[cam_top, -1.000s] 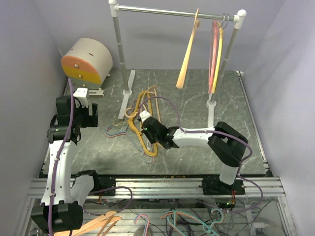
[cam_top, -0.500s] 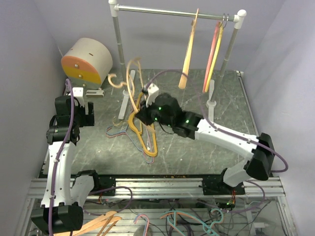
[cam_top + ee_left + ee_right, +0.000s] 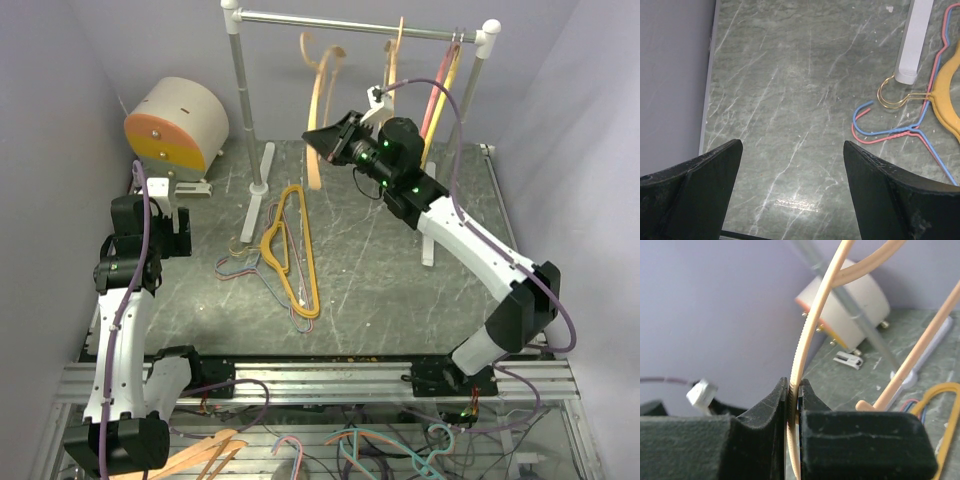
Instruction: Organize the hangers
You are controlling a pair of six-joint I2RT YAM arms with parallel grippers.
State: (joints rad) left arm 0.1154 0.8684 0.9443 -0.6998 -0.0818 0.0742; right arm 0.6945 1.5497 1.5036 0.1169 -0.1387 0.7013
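My right gripper [image 3: 322, 140] is shut on a peach plastic hanger [image 3: 318, 95] and holds it up just below the rail [image 3: 330, 20], its hook near the bar. The wrist view shows the jaws pinching the peach hanger's arm [image 3: 812, 335]. An orange hanger [image 3: 393, 50], a pink one [image 3: 432, 95] and a yellow one [image 3: 445, 90] hang on the rail's right end. A thick yellow hanger [image 3: 290, 250] lies on the table over thin pink and blue wire hangers [image 3: 240, 265]. My left gripper [image 3: 160, 220] is open and empty above bare table; the wire hangers [image 3: 900, 131] lie to its right.
A white drum with an orange face [image 3: 175, 125] sits at the back left. The rail's two white posts [image 3: 243, 110] stand on long feet [image 3: 258, 195] on the table. Purple walls close in on both sides. More hangers [image 3: 380, 450] lie below the table's front edge.
My right arm has lifted the peach hanger off the pile on the table and swung it up and back, to the rail. The left arm has stayed put.
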